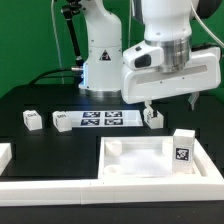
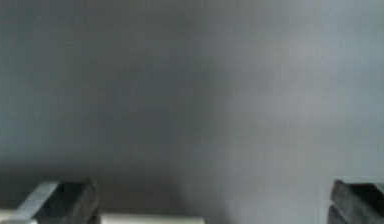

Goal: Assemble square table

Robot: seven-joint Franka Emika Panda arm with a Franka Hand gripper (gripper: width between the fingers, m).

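Observation:
The square table's slab [image 1: 128, 149] lies at the front in the exterior view, rim up. One tagged leg [image 1: 183, 147] stands at its right corner. Three more legs lie on the black table: two at the exterior view's left [image 1: 32, 120] [image 1: 62, 121] and one [image 1: 153, 118] just right of the marker board. My gripper [image 1: 170, 102] hangs open and empty above the table, with one finger directly over that last leg. In the wrist view the gripper [image 2: 214, 205] shows two dark fingertips [image 2: 64, 202] wide apart. A blurred white edge [image 2: 171, 218] lies between them, nearer one finger.
The marker board [image 1: 100, 120] lies flat behind the slab. Long white L-shaped rails [image 1: 100, 190] border the front and the exterior view's left [image 1: 5, 154]. The robot base [image 1: 100, 60] stands at the back.

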